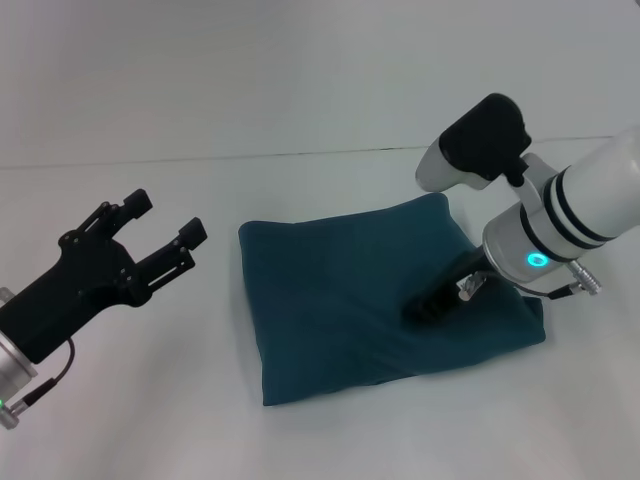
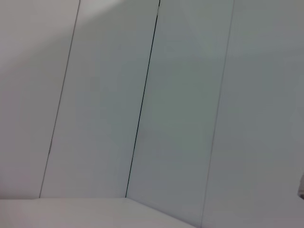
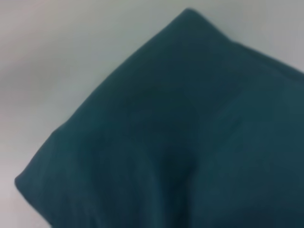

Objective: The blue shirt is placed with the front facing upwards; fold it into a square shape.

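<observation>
In the head view, the blue shirt (image 1: pixel 370 295) is seen folded into a rough square on the white table (image 1: pixel 150 420); the right gripper (image 1: pixel 440 298) is pressed down onto its right part, fingers hidden, so its state cannot be told; the left gripper (image 1: pixel 165 235) is held well to the shirt's left, fingers spread apart. In the left wrist view, only pale wall panels (image 2: pixel 180 109) are shown. In the right wrist view, the shirt (image 3: pixel 190 142) fills most of the frame, one corner lying on the table (image 3: pixel 57 57).

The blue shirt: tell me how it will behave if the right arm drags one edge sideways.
The blue shirt probably bunches rather than slides whole, since its soft layers already show creases. Likely light and floppy; the folded stack may shear apart. The right gripper is pressed onto it; whether it grips the cloth cannot be told.
</observation>
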Controlling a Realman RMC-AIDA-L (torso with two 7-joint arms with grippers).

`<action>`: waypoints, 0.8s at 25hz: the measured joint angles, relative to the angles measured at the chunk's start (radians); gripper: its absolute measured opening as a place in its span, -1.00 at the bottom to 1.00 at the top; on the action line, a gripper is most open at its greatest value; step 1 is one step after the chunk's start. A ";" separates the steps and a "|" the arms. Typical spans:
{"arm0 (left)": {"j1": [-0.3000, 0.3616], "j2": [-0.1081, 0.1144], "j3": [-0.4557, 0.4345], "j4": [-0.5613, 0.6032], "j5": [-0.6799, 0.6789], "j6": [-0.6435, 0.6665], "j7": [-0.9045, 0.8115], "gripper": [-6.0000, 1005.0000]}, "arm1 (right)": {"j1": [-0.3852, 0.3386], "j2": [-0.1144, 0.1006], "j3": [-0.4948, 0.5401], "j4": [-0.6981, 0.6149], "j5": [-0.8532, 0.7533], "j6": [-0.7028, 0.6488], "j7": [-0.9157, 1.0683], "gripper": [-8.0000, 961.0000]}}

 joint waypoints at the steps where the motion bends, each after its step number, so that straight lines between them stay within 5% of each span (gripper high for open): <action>1: 0.000 0.000 0.000 0.000 0.000 0.000 0.000 0.77 | 0.001 0.000 -0.008 0.000 0.000 -0.006 0.006 -0.82; 20: 0.000 0.000 -0.002 0.000 0.000 0.000 0.000 0.77 | 0.071 0.005 -0.023 0.102 0.120 -0.079 -0.010 -0.79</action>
